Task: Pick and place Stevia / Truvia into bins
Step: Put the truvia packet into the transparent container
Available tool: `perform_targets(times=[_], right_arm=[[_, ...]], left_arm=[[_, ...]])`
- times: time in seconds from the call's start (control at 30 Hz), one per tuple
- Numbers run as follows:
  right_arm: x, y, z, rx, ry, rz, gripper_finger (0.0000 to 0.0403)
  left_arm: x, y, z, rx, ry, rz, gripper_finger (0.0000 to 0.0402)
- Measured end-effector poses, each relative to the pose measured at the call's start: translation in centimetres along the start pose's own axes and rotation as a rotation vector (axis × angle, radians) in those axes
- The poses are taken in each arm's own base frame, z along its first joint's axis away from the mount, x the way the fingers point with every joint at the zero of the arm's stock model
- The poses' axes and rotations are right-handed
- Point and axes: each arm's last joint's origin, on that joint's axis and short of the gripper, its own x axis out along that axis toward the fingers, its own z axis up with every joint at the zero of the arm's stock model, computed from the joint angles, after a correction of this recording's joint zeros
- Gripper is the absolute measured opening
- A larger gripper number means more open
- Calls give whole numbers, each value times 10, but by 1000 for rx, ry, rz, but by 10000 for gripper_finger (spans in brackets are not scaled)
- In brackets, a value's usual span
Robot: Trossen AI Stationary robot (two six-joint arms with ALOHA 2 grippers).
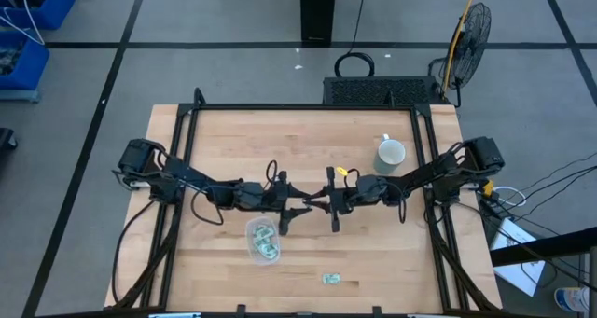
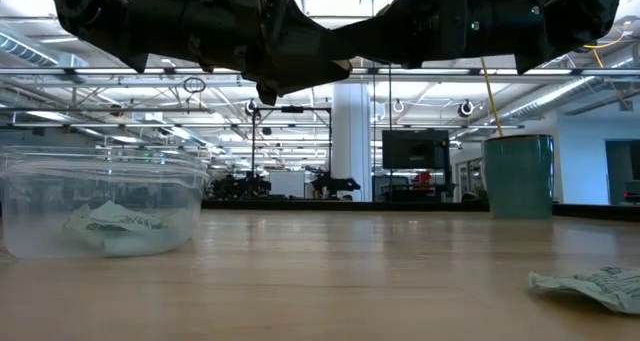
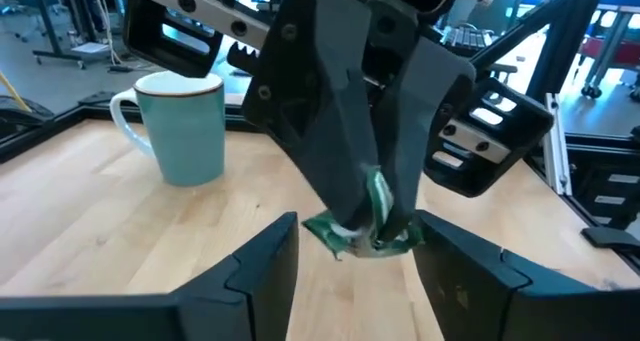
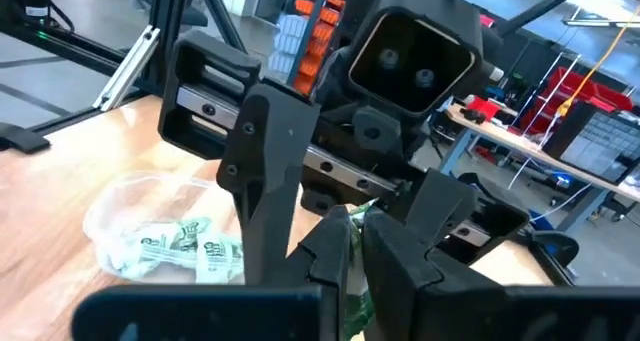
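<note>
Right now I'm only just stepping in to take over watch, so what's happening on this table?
The two arms meet over mid-table. The right gripper is shut on a green-and-white sweetener packet, while the left gripper stands open around it. Several packets already lie in the clear bin; one more packet lies loose on the table. A mug stands aside.

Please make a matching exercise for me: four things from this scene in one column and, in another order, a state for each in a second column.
Things:
1. mug
2. bin
3. right gripper
4. left gripper

States:
a. open, holding nothing
b. contains several packets
c. shut on one packet
d. upright, with a handle

Pairs: 1-d, 2-b, 3-c, 4-a
</note>
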Motion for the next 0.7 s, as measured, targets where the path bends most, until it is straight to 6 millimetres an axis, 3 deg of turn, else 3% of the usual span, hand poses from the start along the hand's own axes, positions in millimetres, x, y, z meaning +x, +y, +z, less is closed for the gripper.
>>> perform_targets(times=[0.2,0.53,0.7], right_arm=[[0,1,-2,-14,17,9,36],[0,0,1,38,-9,-5,113],[0,0,1,86,-9,-4,133]], left_arm=[[0,0,0,3,0,-1,145],[0,-1,-1,4,11,-25,21],[0,-2,-1,3,14,-51,24]])
